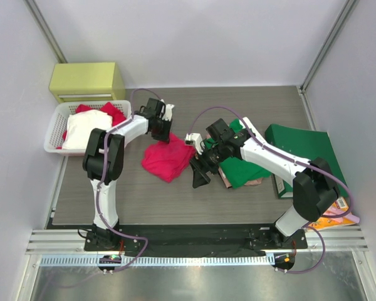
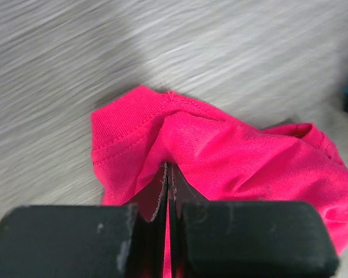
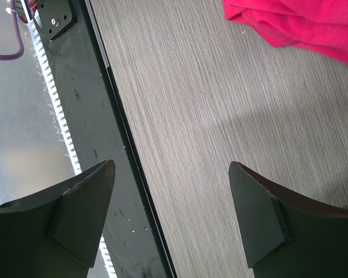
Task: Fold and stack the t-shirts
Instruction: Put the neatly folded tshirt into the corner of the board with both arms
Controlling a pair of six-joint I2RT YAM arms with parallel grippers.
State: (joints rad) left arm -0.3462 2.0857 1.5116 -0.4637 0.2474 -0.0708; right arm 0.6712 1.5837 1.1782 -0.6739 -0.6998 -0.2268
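Crumpled pinkish-red cloth t-shirt (image 1: pixel 167 160) lies mid-way across the grey wood-grain table (image 1: pixel 113 194); left gripper (image 2: pixel 167 174) is pinched tight on its far hem; right gripper (image 1: pixel 200 174), jaws wide and empty, hovers just beside the shirt's right edge, the nearer arm to that free side.

Left tool (image 2: pixel 167 179) tightly together, right tool (image 3: pixel 171 174) wide apart.

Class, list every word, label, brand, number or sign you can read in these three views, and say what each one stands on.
No text is readable in any view.
Colourful packet near the dark-green folder: has printing, but too small to read.
Pinkish-red t-shirt: plain cloth and stitching, no print or label showing.
Dark-green folder: no lettering visible.
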